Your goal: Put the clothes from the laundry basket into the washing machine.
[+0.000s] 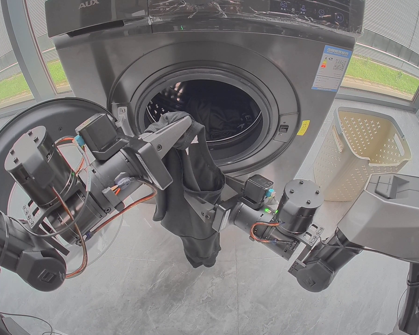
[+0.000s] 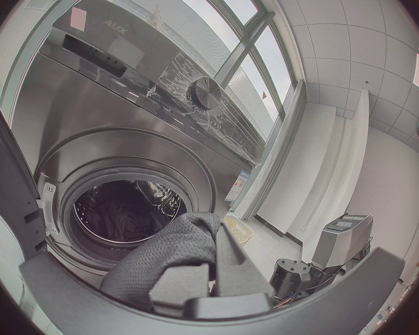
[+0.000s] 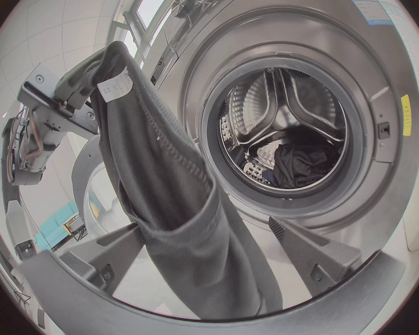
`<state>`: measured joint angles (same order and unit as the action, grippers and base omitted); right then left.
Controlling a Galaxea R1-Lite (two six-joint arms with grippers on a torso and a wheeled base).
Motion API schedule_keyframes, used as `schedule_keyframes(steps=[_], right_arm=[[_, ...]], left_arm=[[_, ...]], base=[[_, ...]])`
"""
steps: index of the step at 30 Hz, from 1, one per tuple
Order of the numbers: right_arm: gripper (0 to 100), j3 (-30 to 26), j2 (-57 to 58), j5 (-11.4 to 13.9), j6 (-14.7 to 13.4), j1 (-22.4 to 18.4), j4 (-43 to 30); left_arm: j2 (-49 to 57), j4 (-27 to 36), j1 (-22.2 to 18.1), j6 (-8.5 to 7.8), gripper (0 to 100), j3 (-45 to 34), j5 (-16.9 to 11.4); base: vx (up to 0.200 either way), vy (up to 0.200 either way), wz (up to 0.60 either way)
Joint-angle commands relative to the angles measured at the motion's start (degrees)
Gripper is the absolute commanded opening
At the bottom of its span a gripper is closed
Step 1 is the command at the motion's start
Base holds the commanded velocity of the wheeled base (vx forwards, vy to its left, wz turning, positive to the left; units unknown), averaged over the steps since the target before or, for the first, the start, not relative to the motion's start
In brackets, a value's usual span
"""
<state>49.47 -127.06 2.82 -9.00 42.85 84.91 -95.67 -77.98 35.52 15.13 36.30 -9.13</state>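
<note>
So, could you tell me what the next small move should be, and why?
Probably shut the right gripper on the garment low down: the left gripper holds only its top at the drum mouth, most of it hangs below the opening, and the right's open jaws straddle it.

Left arm [image 1: 42, 182]: dark grey, black cylindrical joint with bolt heads, orange braided cable [image 1: 79, 250].
Right arm [image 1: 291, 210]: matching grey, orange cable [image 1: 255, 232], green light [image 1: 266, 209].
Pincers: left pincer [image 1: 185, 124] and right pincer [image 3: 204, 224], grey wedge-shaped fingers.
</note>
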Motion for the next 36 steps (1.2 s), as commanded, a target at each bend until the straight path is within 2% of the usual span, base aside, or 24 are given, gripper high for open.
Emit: schedule_keyframes(steps=[1,7,14,19,26,34,35,36], right_arm=[[0,4.41,-3.37,0.08,0.03,0.22,0.43],[0,3.18,-1.43,-0.44,0.03,-0.66,0.08],[0,-4.73,7.36,-0.44,0.12,-2.95,-0.44],[0,-5.00,11.66,-0.44,0.82,-4.88,-0.80],[0,-5.44,14.74,-0.44,1.09,-4.79,-0.71],[0,-8.60,10.96,-0.27,1.09,-3.39,-0.71],[100,-8.69,10.52,-0.27,1.17,-3.39,-0.80],[100,-8.60,9.46,-0.18,1.17,-3.39,-0.80]], left_arm=[[0.05,-0.24,0.07,-0.01,0,-0.36,-0.01],[0.05,-0.24,-0.54,0.08,0,-0.62,0.08],[-0.57,-0.24,-3.88,-0.19,0,-0.97,-0.01],[-0.83,-0.15,-5.64,-0.63,0,-0.97,-0.01],[-0.83,-0.24,-5.64,-0.89,0,-1.06,0.08],[-0.39,-1.29,-5.03,-0.98,0,-0.44,0.08],[-0.39,-1.47,-5.03,-0.98,0,-0.27,0.08],[-0.22,-1.56,-5.03,-1.07,0,0.08,0.08]], base=[[0.000,0.000,0.00],[0.000,0.000,0.00],[0.000,0.000,0.00],[0.000,0.000,0.00],[0.000,0.000,0.00],[0.000,0.000,0.00],[0.000,0.000,0.00],[0.000,0.000,0.00]])
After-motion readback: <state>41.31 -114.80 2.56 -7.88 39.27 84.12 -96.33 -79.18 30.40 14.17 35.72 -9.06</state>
